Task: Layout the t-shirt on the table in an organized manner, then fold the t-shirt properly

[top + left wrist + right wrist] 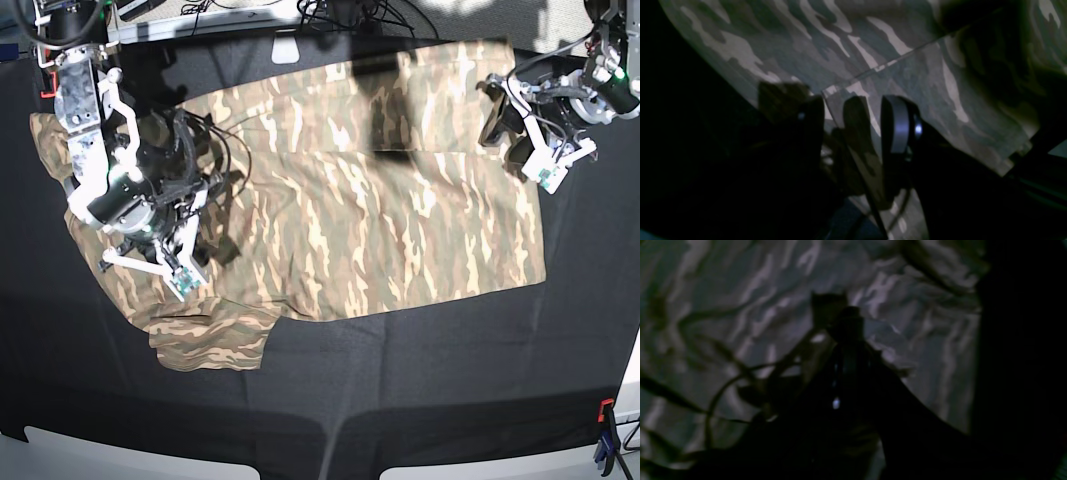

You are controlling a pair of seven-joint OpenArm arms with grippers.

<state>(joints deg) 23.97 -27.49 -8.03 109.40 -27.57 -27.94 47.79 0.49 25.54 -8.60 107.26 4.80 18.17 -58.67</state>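
Left wrist view: the left gripper [853, 126] sits w/ jaws apart, hovering over a folded edge of the t-shirt [826, 40]; cloth lies well below the fingers, not between them, prob. lined up to go down and catch that edge. Right wrist view: dark and blurry; the right gripper [840, 315] reads as pressed together, tips down well above rumpled camo fabric, and whether any cloth is caught between the tips can't be told. Base view: t-shirt [400, 210] lies spread across the table [420, 400], mostly flat through the body, one sleeve bunched at the near-left corner and an upper strip already doubled over along a horizontal crease. Right gripper [165, 235] is over the wrinkled collar/sleeve end, left gripper [520, 125] the opposite hem end, i.e. one arm per end, likely so the cloth can be tensioned and smoothed before more folds.
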